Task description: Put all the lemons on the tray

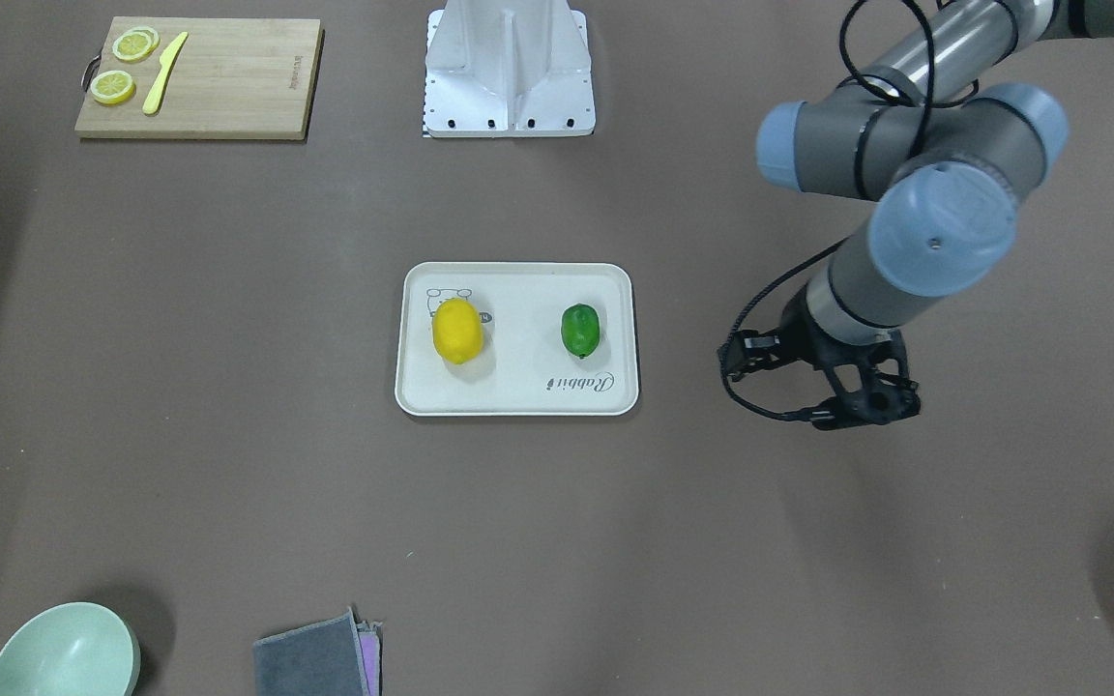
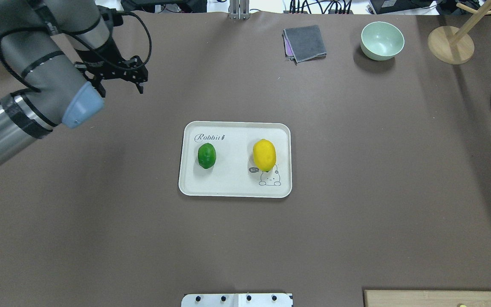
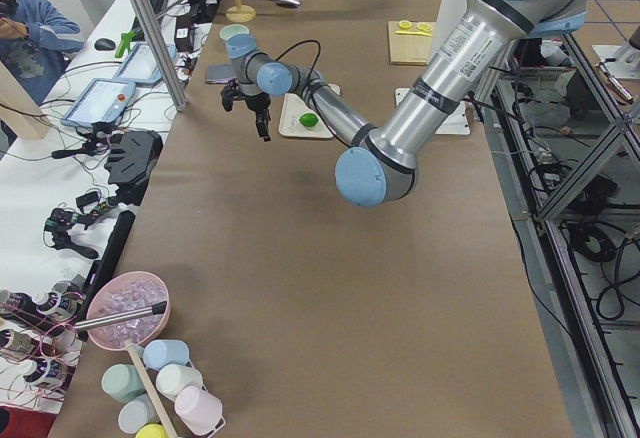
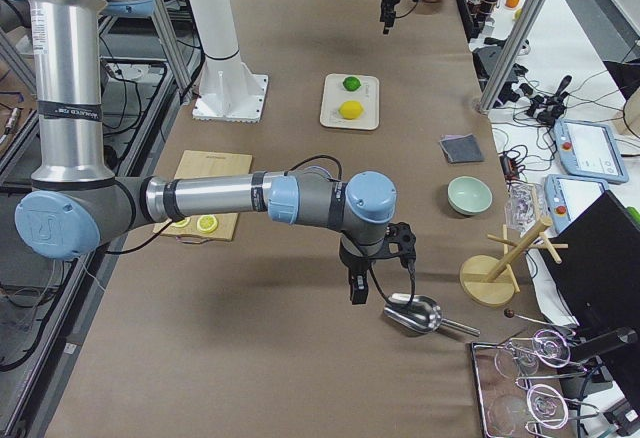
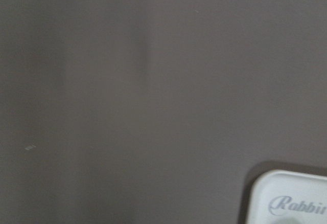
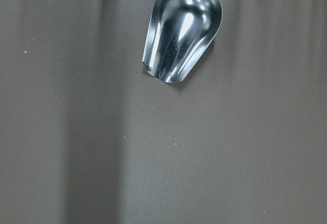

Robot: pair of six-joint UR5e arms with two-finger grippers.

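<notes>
The off-white tray (image 1: 518, 391) (image 2: 232, 185) lies in the middle of the table. The yellow lemon (image 1: 457, 331) (image 2: 264, 154) and the green lemon (image 1: 579, 330) (image 2: 206, 155) both rest on it, apart from each other. My left gripper (image 1: 871, 406) (image 2: 140, 87) hangs above bare table off the tray's green-lemon side; it is open and holds nothing. Its wrist view shows only a tray corner (image 5: 291, 196). My right gripper (image 4: 357, 296) shows only in the exterior right view, next to a metal scoop (image 4: 412, 314) (image 6: 181, 29); I cannot tell whether it is open or shut.
A wooden cutting board (image 1: 228, 87) with lemon slices and a yellow knife sits at one corner near the robot base (image 1: 509, 68). On the far side stand a pale green bowl (image 2: 382, 40), a folded grey cloth (image 2: 305, 42) and a wooden stand (image 2: 450, 44).
</notes>
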